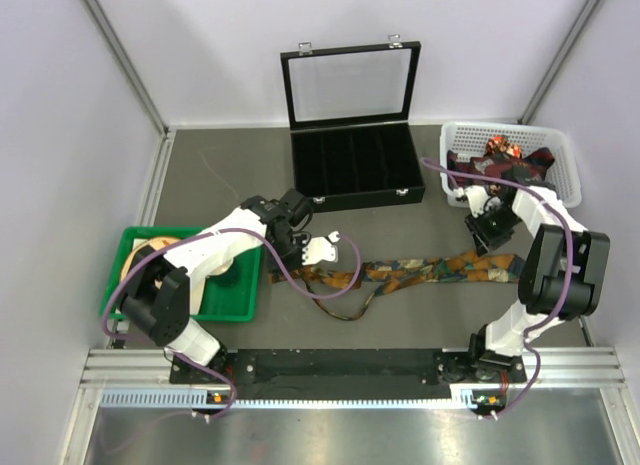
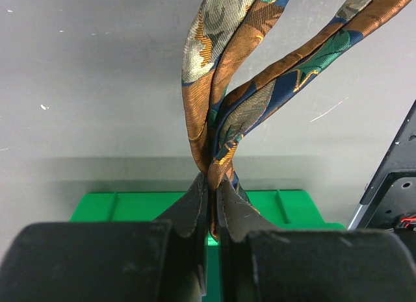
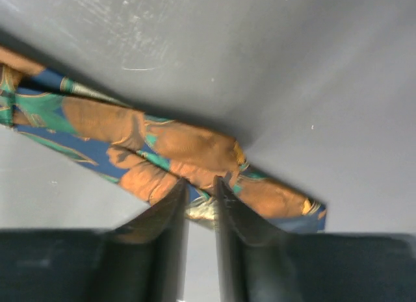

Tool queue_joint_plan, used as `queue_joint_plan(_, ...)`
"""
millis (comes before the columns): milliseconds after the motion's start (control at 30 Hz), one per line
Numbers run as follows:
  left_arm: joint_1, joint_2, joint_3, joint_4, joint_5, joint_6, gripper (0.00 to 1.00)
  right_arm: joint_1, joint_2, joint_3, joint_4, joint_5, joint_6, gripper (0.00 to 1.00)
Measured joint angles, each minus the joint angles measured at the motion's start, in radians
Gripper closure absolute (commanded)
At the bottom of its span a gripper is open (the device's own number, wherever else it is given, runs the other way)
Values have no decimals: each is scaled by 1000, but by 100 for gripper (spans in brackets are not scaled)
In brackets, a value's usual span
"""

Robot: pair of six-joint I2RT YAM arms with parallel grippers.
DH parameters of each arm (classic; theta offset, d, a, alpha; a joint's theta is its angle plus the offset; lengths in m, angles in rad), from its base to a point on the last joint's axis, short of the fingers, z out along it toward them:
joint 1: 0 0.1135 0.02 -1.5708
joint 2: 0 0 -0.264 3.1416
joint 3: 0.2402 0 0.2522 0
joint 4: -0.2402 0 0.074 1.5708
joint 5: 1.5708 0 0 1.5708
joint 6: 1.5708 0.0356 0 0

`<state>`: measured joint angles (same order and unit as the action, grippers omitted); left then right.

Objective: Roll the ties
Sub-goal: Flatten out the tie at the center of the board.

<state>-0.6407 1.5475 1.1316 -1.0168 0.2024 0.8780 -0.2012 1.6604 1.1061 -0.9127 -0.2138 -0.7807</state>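
The scuffed grey table [image 1: 220,175] sat between pale walls [image 1: 200,45]. The tie [image 1: 420,270] ran stretched over it between both grippers. The left gripper [image 2: 211,182] pinched its doubled fold, and the right gripper [image 3: 198,185] was slightly open over it near its end.

Two arms of the same build. The left arm [image 1: 215,240] has white rounded shells with black joint blocks and a chunky black housing partway along. The right arm [image 1: 520,320] has the same white shells and a bigger black housing. A purple cable [image 1: 335,285] hangs in a loose loop off the left arm, and a second purple cable [image 1: 470,175] runs along the right. The left gripper [image 1: 330,247] has a black body with a white bracket; the right gripper [image 1: 490,243] looks black. The black bases [image 1: 190,365] sit on a black rail [image 1: 340,365], with small orange marks beside them. In the wrist views the left fingers [image 2: 188,214] are matte black and taper to thin tips. The right fingers [image 3: 166,214] look the same but blurred.
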Motion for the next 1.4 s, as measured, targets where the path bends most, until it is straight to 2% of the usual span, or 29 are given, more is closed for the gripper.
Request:
queue_joint_plan(33, 2, 0, 0, 0, 2, 0, 92, 0, -19, -7, 1, -3, -3, 57)
queue_joint_plan(200, 3, 0, 0, 0, 3, 0, 93, 0, -107, -15, 23, -29, -21, 48)
queue_joint_plan(367, 5, 0, 0, 0, 7, 0, 92, 1, -105, -19, 64, -27, -53, 45)
queue_joint_plan(633, 10, 3, 4, -1, 10, 0, 92, 23, -61, -90, 145, 10, -111, 47)
queue_joint_plan(667, 11, 6, 5, -2, 10, 0, 92, 26, -61, -102, 150, 12, -117, 48)
queue_joint_plan(767, 14, 16, 9, -2, 10, 0, 92, 31, -60, -140, 167, 24, -137, 65)
queue_joint_plan(800, 15, 17, 10, -1, 10, 0, 92, 31, -59, -147, 171, 28, -142, 79)
queue_joint_plan(900, 16, 17, 13, -2, 10, 0, 92, 31, -55, -156, 182, 35, -150, 100)
queue_joint_plan(1100, 18, 18, 16, -3, 10, 0, 92, 31, -84, -157, 163, 34, -164, 100)
queue_joint_plan(1300, 29, 18, 20, -8, 10, 0, 92, 29, -211, -165, 85, 36, -201, 99)
queue_joint_plan(1367, 36, 21, 26, -9, 11, 0, 92, 28, -227, -186, 82, 45, -209, 87)
queue_joint_plan(1400, 40, 23, 29, -9, 11, 0, 92, 28, -225, -199, 82, 50, -212, 74)
